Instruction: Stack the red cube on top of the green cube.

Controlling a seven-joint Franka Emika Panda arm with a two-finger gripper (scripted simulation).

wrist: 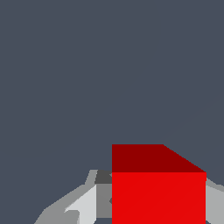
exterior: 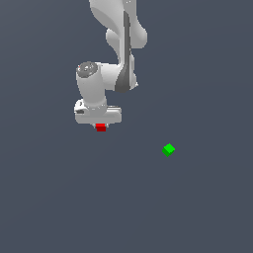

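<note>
Your gripper (exterior: 101,124) hides only some of the red cube (exterior: 101,128); most of it shows beneath the white hand. The wrist view shows flat, glossy red faces clamped between grey fingers (wrist: 83,205). The green cube (exterior: 168,149) lies well apart, towards the exterior view's right.

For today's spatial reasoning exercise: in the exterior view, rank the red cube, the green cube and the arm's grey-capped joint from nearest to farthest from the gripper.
1. red cube, right at the gripper
2. grey-capped joint, above it
3. green cube, off toward the exterior view's right
</note>
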